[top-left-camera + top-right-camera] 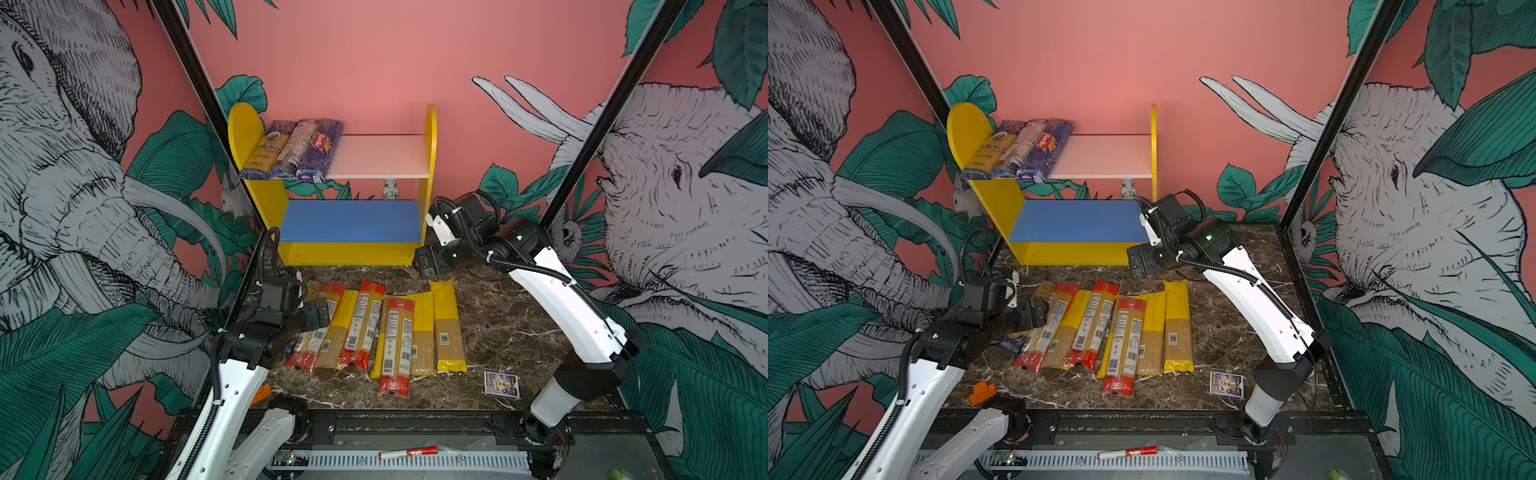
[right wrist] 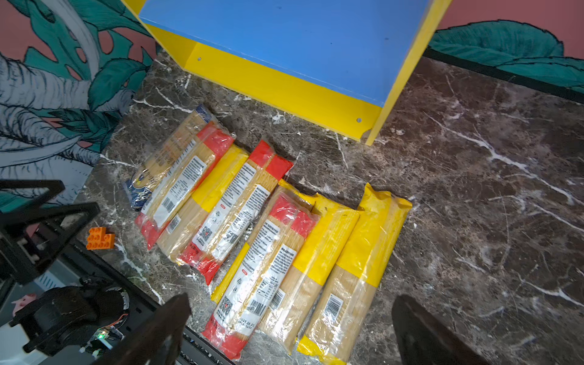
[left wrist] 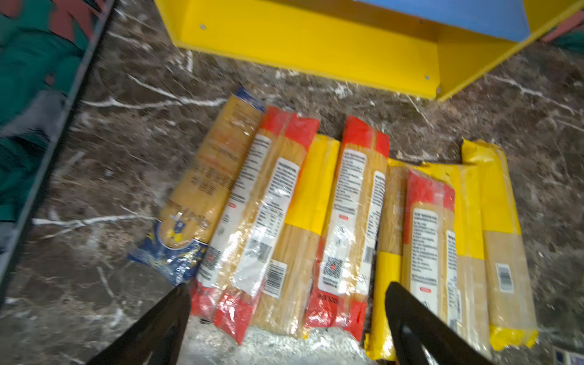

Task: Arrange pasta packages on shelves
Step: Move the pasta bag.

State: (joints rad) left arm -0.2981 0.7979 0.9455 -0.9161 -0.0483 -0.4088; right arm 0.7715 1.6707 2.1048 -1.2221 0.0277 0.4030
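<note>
Left gripper (image 1: 318,313) is held wide open, empty, above pasta packages (image 1: 386,332) laid near the counter's (image 1: 519,324) front edge; right gripper (image 1: 424,261) is likewise spread. Three blue packets (image 1: 293,149) are kept on the shelves' (image 1: 249,137) pink board (image 1: 380,156), left end.

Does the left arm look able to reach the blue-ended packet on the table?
Probably yes. The left gripper hangs open well above that blue-ended packet; only a red-ended packet seems to overlap its inner edge.
</note>
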